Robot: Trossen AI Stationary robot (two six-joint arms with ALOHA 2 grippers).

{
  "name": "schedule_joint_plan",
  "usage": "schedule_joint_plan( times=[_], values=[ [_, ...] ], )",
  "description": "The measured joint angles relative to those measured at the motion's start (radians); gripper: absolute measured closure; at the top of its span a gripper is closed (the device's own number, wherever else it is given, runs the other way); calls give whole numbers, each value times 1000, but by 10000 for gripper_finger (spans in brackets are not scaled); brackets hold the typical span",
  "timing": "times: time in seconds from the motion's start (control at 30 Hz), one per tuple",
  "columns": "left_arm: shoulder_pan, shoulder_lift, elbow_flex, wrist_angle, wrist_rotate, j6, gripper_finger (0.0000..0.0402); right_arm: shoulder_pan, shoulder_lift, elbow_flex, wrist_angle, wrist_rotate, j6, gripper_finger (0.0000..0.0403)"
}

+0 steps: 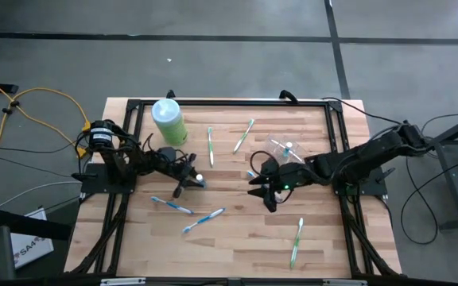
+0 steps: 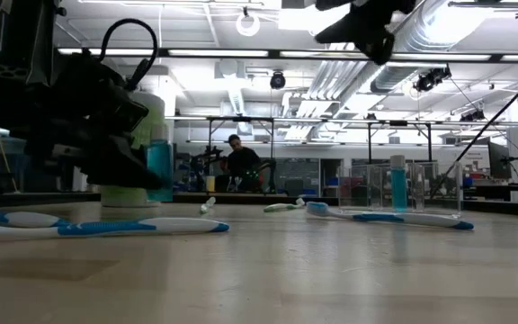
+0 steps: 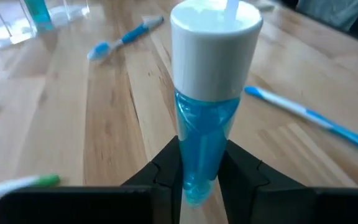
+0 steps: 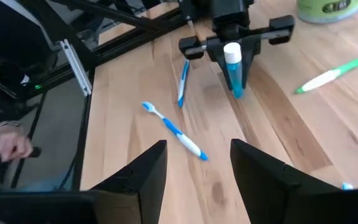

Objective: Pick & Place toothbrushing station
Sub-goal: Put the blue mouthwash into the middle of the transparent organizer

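Toothpaste tube (image 3: 207, 124) is clamped in the left claw (image 1: 191, 183) at centre frame, the right claw (image 1: 262, 193) is held open and empty, and the holder (image 1: 286, 151) is judged barely stocked.

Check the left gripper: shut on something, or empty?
Shut on the blue toothpaste tube: the left gripper has both fingers pressed against the tube's sides, white cap outward.
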Motion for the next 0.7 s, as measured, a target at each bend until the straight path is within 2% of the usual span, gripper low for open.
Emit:
schedule_joint_plan(
  times=[0.23,0.47,0.7],
  values=[
    [0,0,1,85,0,-41,333,0,171,0,247,36,-145,233],
    [-11,0,1,107,-13,-54,326,-4,346,-1,460,199,-300,233],
    [-51,0,2,125,-69,-32,324,-53,462,-1,677,208,-355,233]
  ],
)
